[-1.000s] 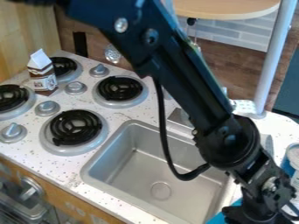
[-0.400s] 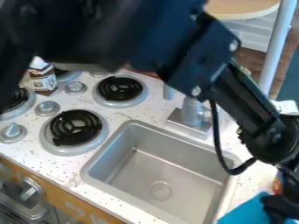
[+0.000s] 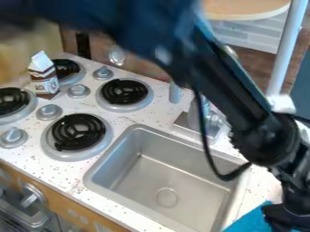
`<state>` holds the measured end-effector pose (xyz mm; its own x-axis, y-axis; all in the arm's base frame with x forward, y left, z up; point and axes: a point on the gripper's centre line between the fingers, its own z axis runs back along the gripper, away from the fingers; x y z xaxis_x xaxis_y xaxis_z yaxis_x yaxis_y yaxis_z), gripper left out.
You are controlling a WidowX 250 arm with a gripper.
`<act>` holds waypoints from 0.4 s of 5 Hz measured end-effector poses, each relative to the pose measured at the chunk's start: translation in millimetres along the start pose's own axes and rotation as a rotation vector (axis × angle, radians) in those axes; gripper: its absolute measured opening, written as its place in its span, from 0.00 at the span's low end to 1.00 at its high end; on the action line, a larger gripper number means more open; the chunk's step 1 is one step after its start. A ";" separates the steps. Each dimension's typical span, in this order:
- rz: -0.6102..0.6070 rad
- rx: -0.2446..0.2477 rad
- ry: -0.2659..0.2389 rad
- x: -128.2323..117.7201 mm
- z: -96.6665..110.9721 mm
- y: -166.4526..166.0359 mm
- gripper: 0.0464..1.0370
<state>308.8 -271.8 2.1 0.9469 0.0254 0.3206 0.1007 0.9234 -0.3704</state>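
1. Hanging at the lower right of the view: my gripper [image 3: 286,216], one, black. State: how far open, I cannot tell; whether it has hold of anything, likewise unclear.
2. Blue item [image 3: 247,222], one, cloth-like, nearest thing to my gripper, just beside and partly behind it. Whether I touch or grip it, I cannot tell.
3. Sink [image 3: 163,176], one, metal, left of my gripper beyond the blue item; round drain [image 3: 167,197] in its floor.
4. Black cable [image 3: 227,177], one loop, slung from my arm, up and left of my gripper, crossing the sink's far right corner in the view.
5. Faucet [image 3: 194,118], one, grey, farther up and left of my gripper, behind the sink.
6. Stove burners, black coils, well apart from my gripper past the sink; closest coil in front [image 3: 79,131].
7. Carton [image 3: 43,81], one, brown and white, upright, farthest to my gripper's upper left, by the rear burner.
8. Hazards, as I judge them: the blue item could bunch or slide if I press it off-centre; a shallow hold on soft stuff could slip; the loop could snag the faucet if my arm swings that way; my own bulk could knock the faucet if carried low.
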 end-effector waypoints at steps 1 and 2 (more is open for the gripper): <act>0.008 -0.078 -0.060 -1.9 53.7 9.0 0.96; 0.048 -0.126 -0.129 -1.1 100.3 27.9 0.96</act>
<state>279.9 -207.6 78.8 0.9055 0.1243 0.4058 0.1018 0.8647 -0.4919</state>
